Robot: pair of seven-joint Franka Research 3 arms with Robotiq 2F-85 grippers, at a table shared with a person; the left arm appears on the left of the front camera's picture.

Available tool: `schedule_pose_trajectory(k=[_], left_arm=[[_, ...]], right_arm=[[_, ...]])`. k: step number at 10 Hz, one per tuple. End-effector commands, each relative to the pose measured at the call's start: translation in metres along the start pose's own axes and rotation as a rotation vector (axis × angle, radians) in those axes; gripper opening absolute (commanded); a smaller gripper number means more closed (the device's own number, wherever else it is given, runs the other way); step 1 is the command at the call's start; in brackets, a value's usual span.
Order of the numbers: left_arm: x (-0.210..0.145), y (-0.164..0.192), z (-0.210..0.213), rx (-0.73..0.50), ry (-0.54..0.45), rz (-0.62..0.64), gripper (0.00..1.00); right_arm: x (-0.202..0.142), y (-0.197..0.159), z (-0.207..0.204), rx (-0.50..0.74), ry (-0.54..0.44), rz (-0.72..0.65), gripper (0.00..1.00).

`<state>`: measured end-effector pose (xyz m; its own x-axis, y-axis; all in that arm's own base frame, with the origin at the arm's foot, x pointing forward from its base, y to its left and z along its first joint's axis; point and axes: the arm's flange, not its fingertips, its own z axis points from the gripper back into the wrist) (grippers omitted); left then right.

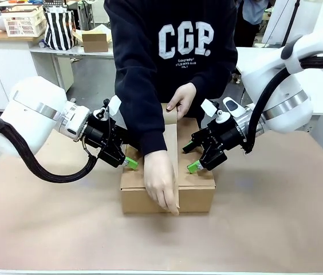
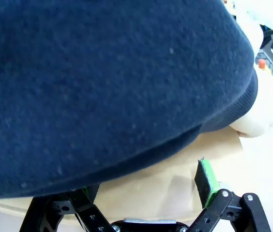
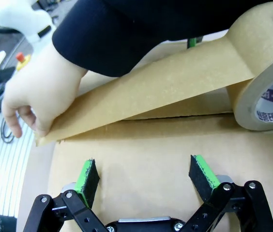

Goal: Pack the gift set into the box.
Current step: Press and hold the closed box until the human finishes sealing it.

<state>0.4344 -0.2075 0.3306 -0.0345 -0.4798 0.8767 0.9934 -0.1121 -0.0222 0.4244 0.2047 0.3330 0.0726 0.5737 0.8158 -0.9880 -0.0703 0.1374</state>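
Box: the box [image 1: 193, 192] sits in the middle of the table [image 1: 276, 229], flaps shut.
Tape: a person's hand [image 1: 160, 182] pulls brown tape [image 3: 151, 92] along the top seam, from the roll [image 3: 265, 96].
Left gripper [image 1: 128, 162]: wide, holding nothing, at the box's left side.
Right gripper [image 1: 191, 157]: wide, holding nothing, resting on the box's right side.
Done: packing looks finished.
Left: sealing the seam.
Writing: sweater [image 1: 173, 51] says "CGP."

Box [image 1: 196, 195] top is crowded. Person's forearm [image 1: 150, 123] and hand [image 1: 160, 182] lie along the centre seam, stretching a tape strip [image 3: 151, 92] over it; tape roll [image 3: 267, 92] sits at the far end under their other hand [image 1: 182, 98]. My left gripper [image 1: 128, 161] is hemmed in against that sleeve. My right gripper [image 1: 191, 157], jaws apart, has bare cardboard in front. Table [image 1: 276, 229] around the box lies free.
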Motion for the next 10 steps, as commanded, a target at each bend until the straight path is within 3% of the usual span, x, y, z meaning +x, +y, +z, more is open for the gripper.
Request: schedule_pose_trajectory(k=[1, 10], left_arm=[[-0.0012, -0.0006, -0.0006, 0.002, -0.001, 0.004, 1.0], [-0.0012, -0.0006, -0.0006, 0.002, -0.001, 0.004, 1.0]], right_arm=[[-0.0033, 0.0006, -0.0022, -0.013, -0.004, 0.004, 1.0], [-0.0033, 0.0006, -0.0022, -0.013, -0.004, 0.004, 1.0]])
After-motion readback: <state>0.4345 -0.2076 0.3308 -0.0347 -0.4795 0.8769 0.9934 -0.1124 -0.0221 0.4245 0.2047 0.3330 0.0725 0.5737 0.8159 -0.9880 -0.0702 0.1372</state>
